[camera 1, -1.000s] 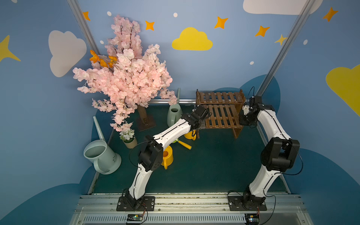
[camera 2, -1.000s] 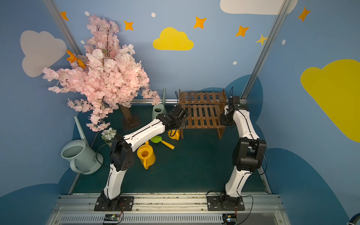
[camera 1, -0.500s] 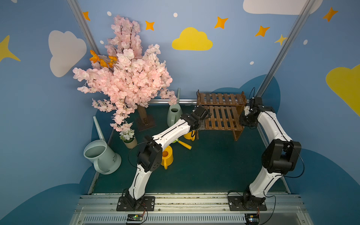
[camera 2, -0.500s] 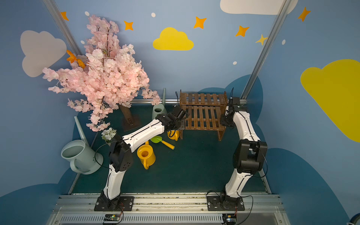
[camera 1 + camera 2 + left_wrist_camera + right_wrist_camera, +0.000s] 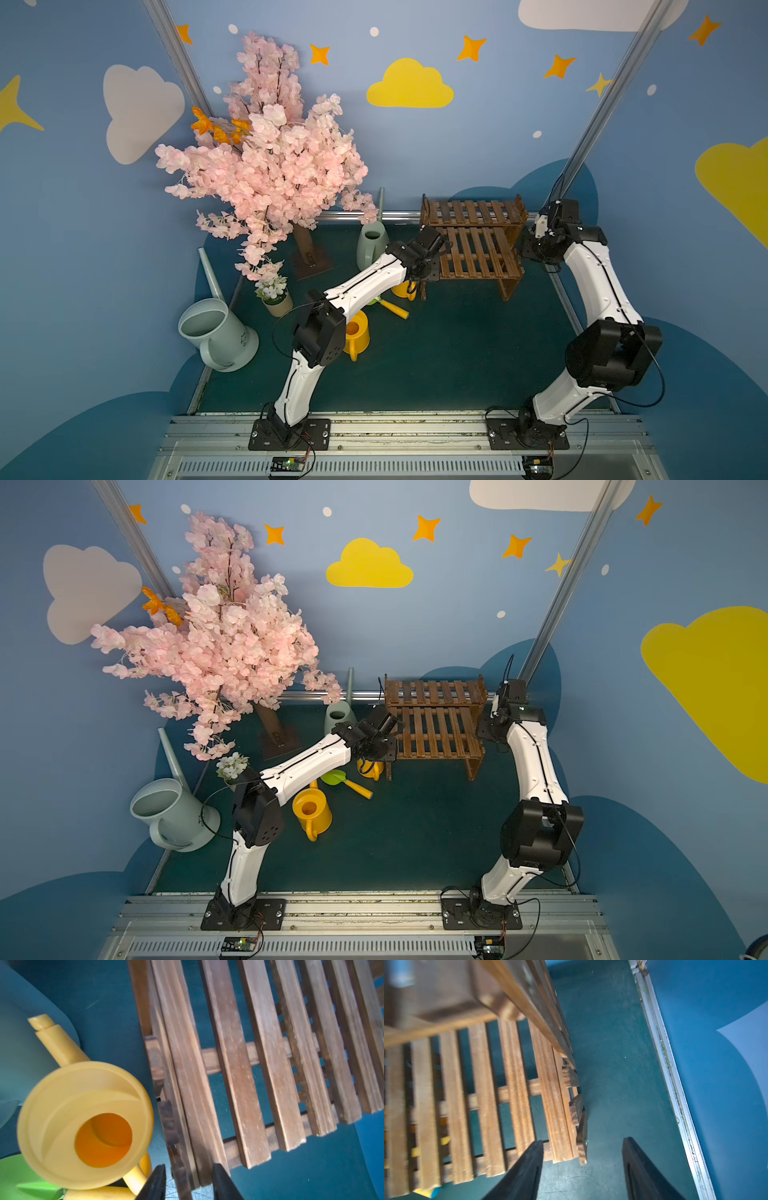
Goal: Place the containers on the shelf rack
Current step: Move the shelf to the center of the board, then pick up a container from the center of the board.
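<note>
Cans first, none shelved yet. The large green-grey can (image 5: 216,332) sits at the far left edge, well apart from the rack. A yellow can (image 5: 355,334) stands mid-floor. The second green-grey can (image 5: 372,247) is at the back. The second yellow can (image 5: 83,1122) is upright just beside the rack's left leg, with the trowel (image 5: 345,781) near it.

The left gripper (image 5: 188,1165) is partly open astride the rack's left end board and, as far as I can see, clamps nothing. Both tiers of the shelf rack (image 5: 471,249) are bare. The right gripper (image 5: 583,1140) gapes wide over the rack's right end, holding nothing.

Step, as I judge it: rack positioning is finished and the arms are releasing it.

Next: lift the left gripper clear, swing it to the nearest yellow can and take its loop handle.

Against a second ago: both grippers have let go, the rack has barely shifted, and the right arm (image 5: 598,286) has its elbow lower.
</note>
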You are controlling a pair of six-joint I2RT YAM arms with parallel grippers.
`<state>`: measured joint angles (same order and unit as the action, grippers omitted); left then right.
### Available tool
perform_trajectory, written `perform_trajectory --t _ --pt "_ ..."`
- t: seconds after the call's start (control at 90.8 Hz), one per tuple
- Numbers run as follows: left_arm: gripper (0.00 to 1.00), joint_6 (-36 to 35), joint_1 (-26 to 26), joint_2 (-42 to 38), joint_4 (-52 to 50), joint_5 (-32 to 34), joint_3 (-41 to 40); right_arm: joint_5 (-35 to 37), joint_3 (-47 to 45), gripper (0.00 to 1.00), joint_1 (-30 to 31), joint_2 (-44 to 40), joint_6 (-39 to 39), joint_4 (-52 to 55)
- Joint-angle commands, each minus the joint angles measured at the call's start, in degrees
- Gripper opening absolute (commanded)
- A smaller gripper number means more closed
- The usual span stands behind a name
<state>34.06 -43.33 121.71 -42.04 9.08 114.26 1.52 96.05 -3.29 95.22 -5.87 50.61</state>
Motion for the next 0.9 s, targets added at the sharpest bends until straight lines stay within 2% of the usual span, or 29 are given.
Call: perform_trajectory --t 0.0,0.176,0.308,0.352,0.429,0.506,0.573,0.727,0.804,0.892 --pt "0.45 -0.81 -0.36 -2.73 -1.64 -2.34 0.86 0.49 -2.37 0.65 -0.05 -5.09 -1.33 -0.82" --pt "0.59 -4.46 -0.34 -6.45 -1.7 -4.57 0.62 -0.88 -7.32 0.67 1.35 -12.98 -2.24 -2.47" --pt "0.7 -9.45 -0.02 -11.36 -1.82 -5.13 -1.73 1.09 -11.26 0.66 6.82 -19.77 -3.18 -3.63" --pt "0.74 -11.41 0.5 -13.28 -1.29 -6.65 -3.69 3.17 -12.5 0.65 10.64 -21.68 -4.19 -3.94" --pt "0.81 -16.82 3.08 -16.76 -0.22 -14.79 -7.64 11.49 -13.62 0.62 20.97 -23.85 -6.15 -2.87" --pt "0.83 -16.28 7.55 -20.79 -0.2 -19.81 -13.04 19.0 -14.48 0.62 32.57 -24.34 -8.37 -2.54" --pt "0.84 -16.34 11.77 -24.91 2.37 -22.85 -19.42 21.73 -15.01 0.61 41.12 -23.26 -11.4 -2.75" --pt "0.96 -15.78 18.97 -37.24 12.08 -24.3 -35.75 22.14 -13.88 0.56 53.2 -14.75 -15.35 -5.9" --pt "1.0 -15.46 21.67 -41.32 15.4 -23.81 -40.78 21.71 -9.96 0.53 56.74 -7.25 -15.19 -5.24" --pt "1.0 -15.74 24.32 -43.98 15.74 -23.76 -43.27 20.96 -2.96 0.49 57.81 1.19 -17.83 -0.73"
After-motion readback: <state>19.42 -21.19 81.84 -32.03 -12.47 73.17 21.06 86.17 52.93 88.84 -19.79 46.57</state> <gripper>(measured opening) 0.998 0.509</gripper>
